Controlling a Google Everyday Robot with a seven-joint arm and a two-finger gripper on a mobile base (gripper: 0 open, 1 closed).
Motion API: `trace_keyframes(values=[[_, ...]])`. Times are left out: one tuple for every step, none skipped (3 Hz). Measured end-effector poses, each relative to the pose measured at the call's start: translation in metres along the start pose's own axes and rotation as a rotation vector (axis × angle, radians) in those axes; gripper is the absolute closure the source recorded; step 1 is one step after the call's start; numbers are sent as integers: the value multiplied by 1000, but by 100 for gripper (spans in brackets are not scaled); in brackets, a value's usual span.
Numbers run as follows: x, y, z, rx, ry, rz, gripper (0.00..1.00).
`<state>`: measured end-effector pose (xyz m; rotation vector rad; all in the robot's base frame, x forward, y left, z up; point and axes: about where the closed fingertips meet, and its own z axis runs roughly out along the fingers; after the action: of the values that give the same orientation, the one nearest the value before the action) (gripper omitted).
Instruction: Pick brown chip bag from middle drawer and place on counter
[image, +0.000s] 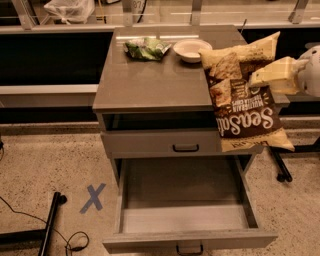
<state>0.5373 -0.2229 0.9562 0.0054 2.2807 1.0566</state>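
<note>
brown chip bag (245, 120) hanging at counter (150, 80) right edge, pinched by gripper (256, 78); middle drawer (185, 197) open.

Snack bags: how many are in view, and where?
2. The brown chip bag hangs from the gripper over the right edge of the counter; a smaller green bag lies at its back beside a bowl. The open middle drawer holds none.
</note>
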Motion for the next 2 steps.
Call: trace_keyframes(values=[[0, 0, 0, 0, 0, 0, 100], [-7, 5, 4, -11, -12, 34, 100]])
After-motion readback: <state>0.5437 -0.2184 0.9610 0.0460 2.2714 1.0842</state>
